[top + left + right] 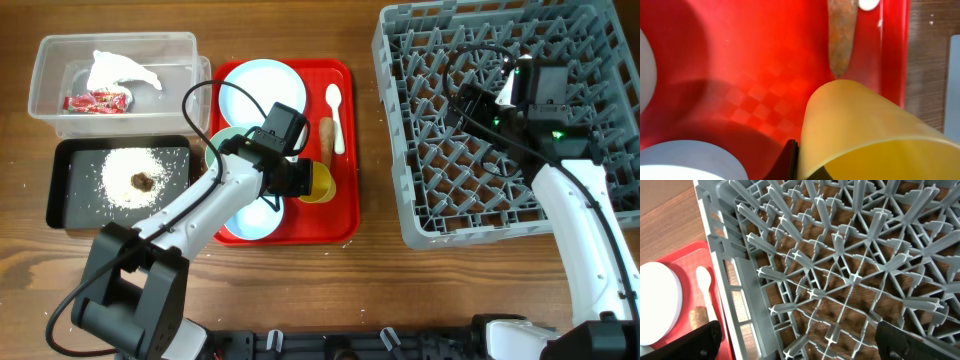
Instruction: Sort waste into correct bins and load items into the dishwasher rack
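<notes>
Wrapper [97, 100] and tissue [120, 72] lie in the clear tub [44, 85] left of the red tray [347, 212], where the left hand [303, 183] pinches the yellow cup [855, 130] beside plate [258, 90], spoon [336, 115] and brown stick [327, 138], while the right hand [799, 342] gapes over the empty rack [396, 150] to the tray's right.

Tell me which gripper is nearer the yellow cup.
Left. The left gripper is right at the yellow cup on the red tray, touching its wall. The right gripper hangs open over the dishwasher rack, well off to the cup's right.
</notes>
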